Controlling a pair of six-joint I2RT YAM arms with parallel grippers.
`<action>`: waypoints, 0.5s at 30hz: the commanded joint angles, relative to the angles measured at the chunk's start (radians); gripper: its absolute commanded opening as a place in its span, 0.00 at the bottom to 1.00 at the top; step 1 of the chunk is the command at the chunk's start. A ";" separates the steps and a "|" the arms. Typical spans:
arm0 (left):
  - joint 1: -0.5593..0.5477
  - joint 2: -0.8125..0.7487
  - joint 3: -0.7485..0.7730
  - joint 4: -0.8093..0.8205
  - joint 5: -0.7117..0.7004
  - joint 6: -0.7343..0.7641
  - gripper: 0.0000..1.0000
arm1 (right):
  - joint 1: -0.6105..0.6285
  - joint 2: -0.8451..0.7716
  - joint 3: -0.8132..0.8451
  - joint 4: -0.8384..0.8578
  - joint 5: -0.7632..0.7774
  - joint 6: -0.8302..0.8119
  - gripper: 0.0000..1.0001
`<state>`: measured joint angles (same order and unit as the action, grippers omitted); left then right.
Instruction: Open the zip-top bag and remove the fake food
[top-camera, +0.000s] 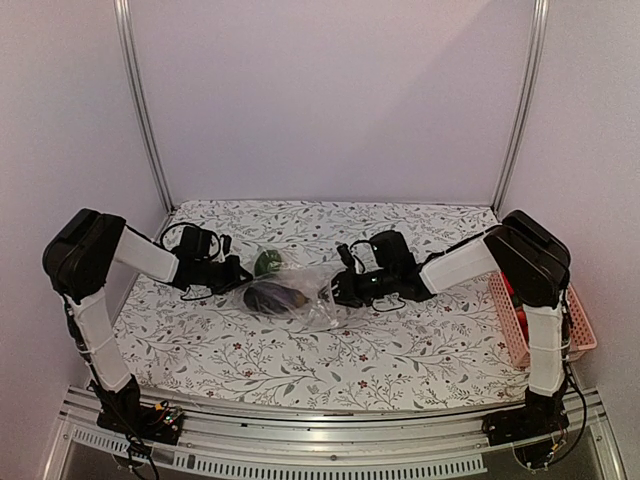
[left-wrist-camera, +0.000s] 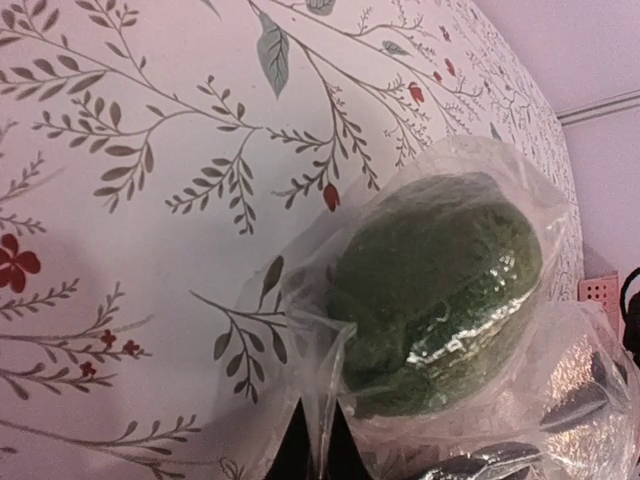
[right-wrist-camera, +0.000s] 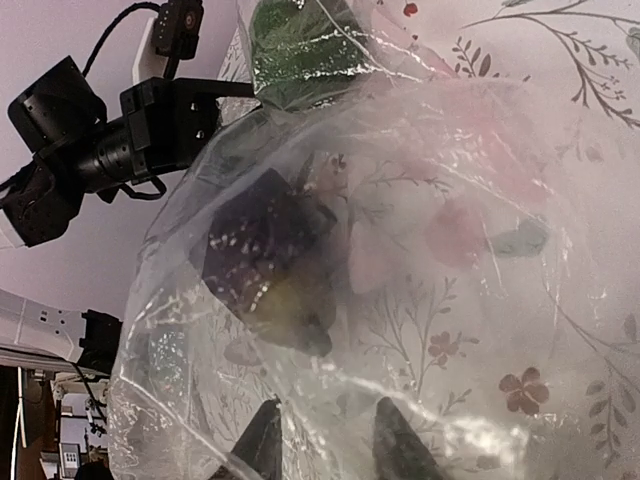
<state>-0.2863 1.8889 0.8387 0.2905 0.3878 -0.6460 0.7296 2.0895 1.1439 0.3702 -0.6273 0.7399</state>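
The zip-top bag (top-camera: 300, 302) lies crumpled at the middle of the table, stretched between the two arms. Inside it a dark purple toy eggplant (top-camera: 272, 297) rests toward the left half. A dark green bumpy piece (top-camera: 266, 262) sits at the bag's far left corner, wrapped in the clear film as the left wrist view shows (left-wrist-camera: 430, 290). The left gripper (top-camera: 238, 277) is at the bag's left edge. In its wrist view the dark fingertips (left-wrist-camera: 292, 455) stand nearly together with a fold of plastic between them, so it seems to be pinching the bag, though only the tips show. The right gripper (top-camera: 338, 290) meets the bag's right edge. Its fingers (right-wrist-camera: 262, 445) are spread apart with a clear gap, the film lies across them, and the eggplant (right-wrist-camera: 265, 240) is just beyond. Under everything is a white floral tablecloth (top-camera: 400, 350). A pink mesh basket (top-camera: 585, 335) stands at the table's right edge, well apart from the bag, with red and orange pieces (top-camera: 517, 312) in it.
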 joint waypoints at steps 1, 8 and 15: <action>-0.024 0.003 -0.019 0.056 0.032 -0.033 0.00 | 0.025 0.075 0.060 0.034 -0.043 -0.049 0.34; -0.029 0.029 -0.006 0.074 0.054 -0.045 0.00 | 0.090 0.070 0.060 0.036 0.034 -0.282 0.51; -0.029 0.039 0.033 0.049 0.096 -0.013 0.00 | 0.129 0.053 0.019 0.058 0.168 -0.514 0.56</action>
<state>-0.2993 1.9129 0.8429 0.3386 0.4358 -0.6815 0.8413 2.1612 1.1870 0.3954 -0.5488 0.3965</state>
